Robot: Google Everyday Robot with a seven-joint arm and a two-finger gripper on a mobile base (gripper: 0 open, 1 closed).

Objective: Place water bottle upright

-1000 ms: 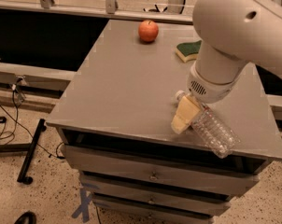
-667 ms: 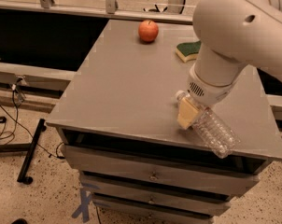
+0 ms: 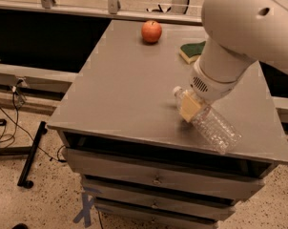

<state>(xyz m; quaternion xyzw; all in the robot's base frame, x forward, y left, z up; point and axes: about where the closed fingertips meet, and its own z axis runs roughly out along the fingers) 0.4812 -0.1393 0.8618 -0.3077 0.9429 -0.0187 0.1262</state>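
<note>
Table (image 3: pixel 120 94): we see one grey top, with three drawers (image 3: pixel 153 178) stacked under it.
Arm (image 3: pixel 249 27): one, white and bulky, coming in from the upper right. It hides the table's right rear part.
Water bottle (image 3: pixel 215 128): one, not upright. It slants over the front right of the table, white cap to the back left and base near the front right edge.
Sponge (image 3: pixel 191 51): one, green and yellow, at the back, partly behind the arm.
Apple (image 3: pixel 151 31): one, red, back centre, well apart from the bottle.
Gripper (image 3: pixel 189 108): one, pinching the bottle just below its cap. We see a beige pad across the neck.
</note>
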